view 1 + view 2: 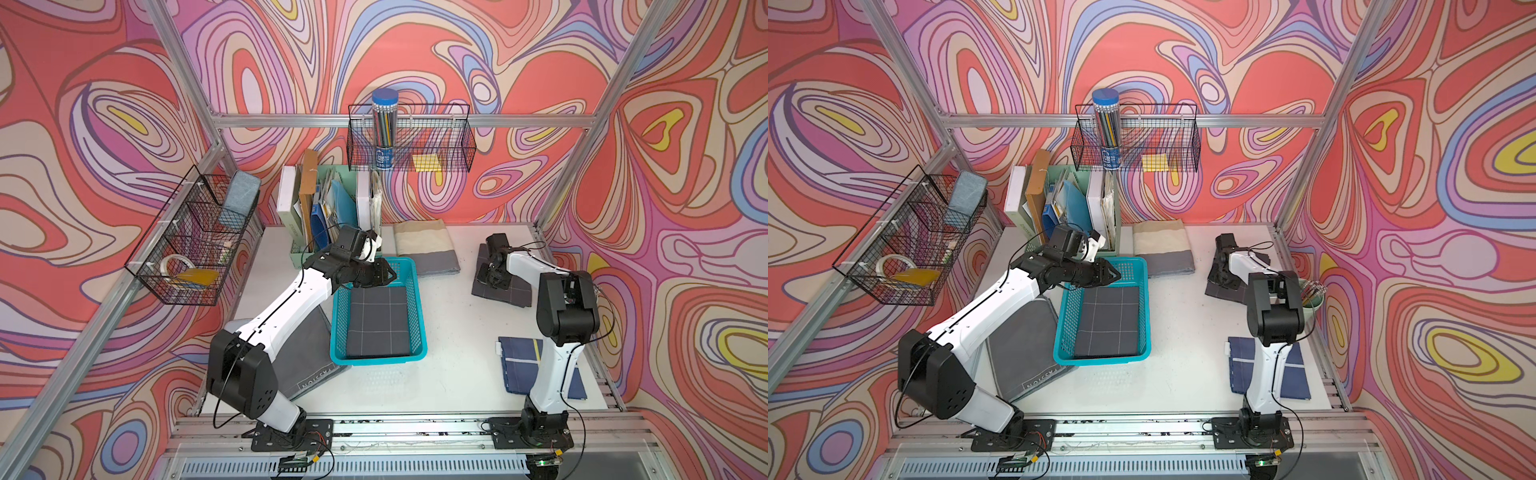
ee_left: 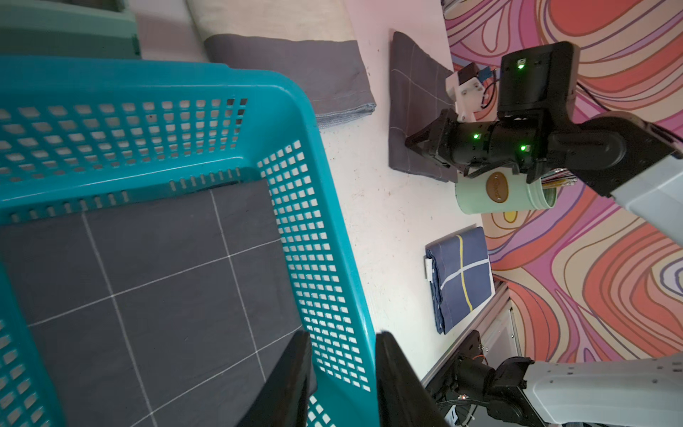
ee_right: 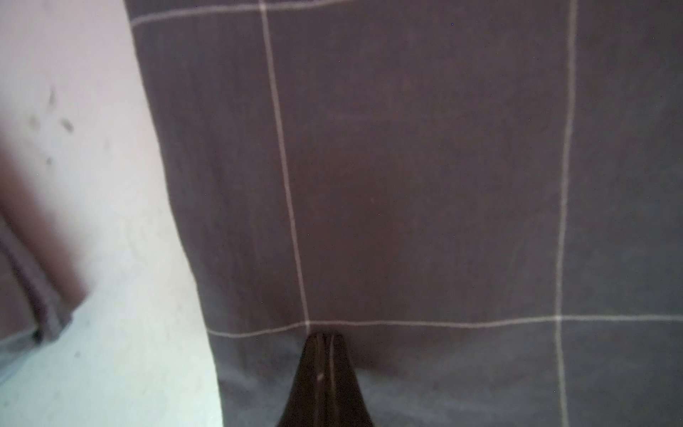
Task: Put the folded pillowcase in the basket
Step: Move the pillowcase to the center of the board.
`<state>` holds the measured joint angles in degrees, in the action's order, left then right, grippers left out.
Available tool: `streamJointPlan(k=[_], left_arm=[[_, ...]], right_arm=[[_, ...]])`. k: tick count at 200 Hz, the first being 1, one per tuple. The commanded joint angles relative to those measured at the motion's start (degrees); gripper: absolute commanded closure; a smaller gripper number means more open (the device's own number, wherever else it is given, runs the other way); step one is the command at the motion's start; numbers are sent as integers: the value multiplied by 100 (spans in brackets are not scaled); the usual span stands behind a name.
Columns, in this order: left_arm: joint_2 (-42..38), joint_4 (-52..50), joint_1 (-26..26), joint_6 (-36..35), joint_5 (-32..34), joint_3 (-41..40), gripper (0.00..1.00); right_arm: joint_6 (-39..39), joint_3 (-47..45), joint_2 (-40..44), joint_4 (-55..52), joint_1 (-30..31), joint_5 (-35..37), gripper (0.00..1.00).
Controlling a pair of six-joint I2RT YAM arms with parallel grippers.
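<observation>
The pillowcase (image 1: 377,322), dark grey with thin white lines, lies folded and flat inside the basket (image 1: 379,360) and covers almost the whole bottom, so the task looks close to done. The left claw (image 2: 342,334) hangs over the far end of the basket with its fingers spread. A side wall of the basket shows between them in the wrist view, but I see nothing that they hold. The right claw (image 3: 325,338) is pressed together, its tip on a second cloth (image 1: 515,294) of the same pattern, which lies on the table (image 1: 457,353) well apart from the basket. I judge that the pillowcase is light, soft and limp, not fragile and not very slippery. If it is taken by one loose layer it can sag and unfold, so the better hold is at a folded edge, through all layers, near a corner.
</observation>
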<state>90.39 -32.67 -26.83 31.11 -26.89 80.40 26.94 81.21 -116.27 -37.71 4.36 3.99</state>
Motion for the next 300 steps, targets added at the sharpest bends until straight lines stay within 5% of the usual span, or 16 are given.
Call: streamJointPlan(k=[1,52,106,132,191,260,300], left_arm=[[309,-103,-270,22,-167,292,64],[1017,23,-710,377,-300,790,64],[1649,-56,-1221,444,-345,1554,64],[1942,-20,-1354,536,-420,1767,64],[2465,-82,-1492,636,-247,2205,67],[2506,176,-1565,778,-311,2043,66],[3218,-575,-1835,635,-185,3023,66]], right_arm=[[171,-564,347,-262,753,-604,100],[860,-2182,1993,-282,1190,-438,100],[1057,-2524,2817,-253,1190,35,100],[907,-1832,2456,-9,1096,466,100],[924,-1157,809,348,973,34,100],[1168,-2755,1779,167,1132,-586,100],[1205,-3119,2541,-350,1146,-406,100]])
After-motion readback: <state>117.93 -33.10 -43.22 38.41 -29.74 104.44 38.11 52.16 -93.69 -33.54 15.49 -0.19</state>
